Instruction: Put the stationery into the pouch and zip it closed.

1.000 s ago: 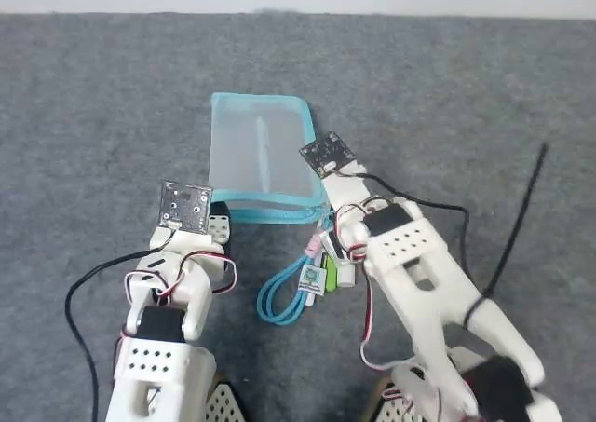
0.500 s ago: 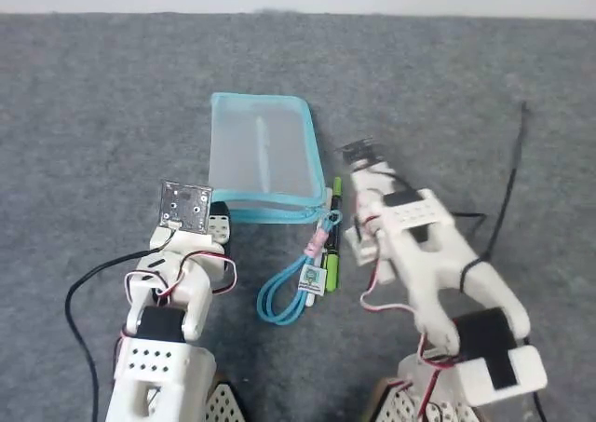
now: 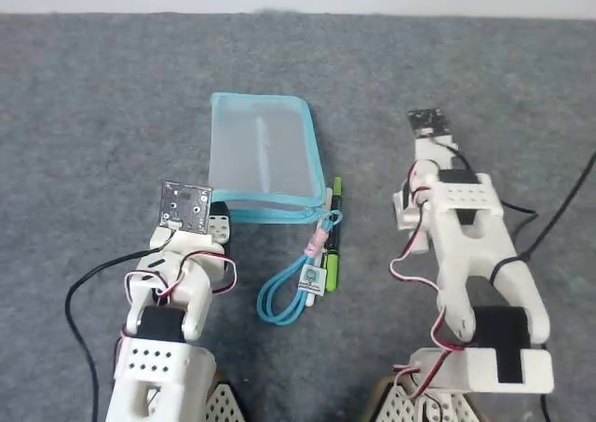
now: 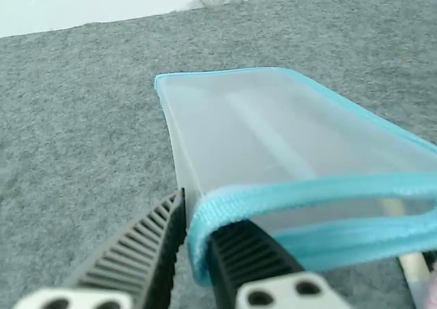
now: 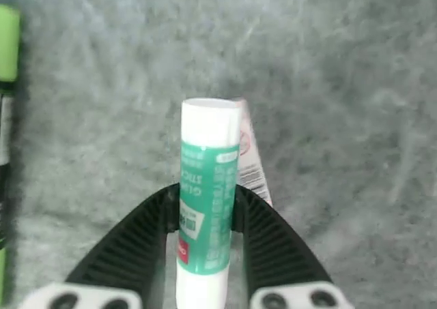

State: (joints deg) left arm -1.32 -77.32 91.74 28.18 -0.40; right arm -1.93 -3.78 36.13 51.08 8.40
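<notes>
A translucent pouch [image 3: 261, 156] with teal trim lies at the table's middle, its zipper edge toward the arms. My left gripper [image 3: 220, 223] is shut on that teal edge at the pouch's near left corner; the left wrist view shows the fingers [image 4: 151, 235] pinching the trim of the pouch [image 4: 273, 131]. A green pen [image 3: 332, 240] lies just right of the pouch, beside a blue cord loop [image 3: 279, 296] with a pink clip and tag. My right gripper [image 3: 408, 219] sits farther right, shut on a white and green glue stick [image 5: 207, 186]. The green pen [image 5: 7, 43] shows at that view's edge.
Grey carpet-like table surface [image 3: 112, 87] all around. Black cables trail beside both arm bases. Open floor lies behind and to both sides of the pouch.
My right arm has swung to the right, away from the pouch's mouth, carrying the glue stick; the green pen beside the pouch is now uncovered. The left arm has kept still.
</notes>
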